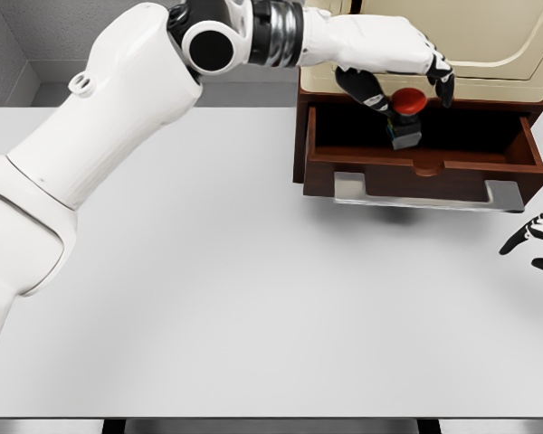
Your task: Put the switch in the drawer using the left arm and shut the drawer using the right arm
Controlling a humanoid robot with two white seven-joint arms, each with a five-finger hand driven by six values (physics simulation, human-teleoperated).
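The switch [405, 119], a red button cap on a small dark grey body, is slightly tilted in the air over the open brown drawer [416, 168]. My left hand [407, 80] hovers just above it at the end of the arm stretched across the table. Its fingers [442, 76] are spread, with the thumb close to the cap's left side and the other fingers apart from the cap on the right. My right hand [536, 237] shows at the right edge, low over the table in front of the drawer's right corner, fingers relaxed and holding nothing.
The drawer is pulled out of a cream cabinet [471, 41] on a dark brown base at the back right. A grey metal plate [425, 194] juts out beneath the drawer front. The white table [217, 289] spreads in front.
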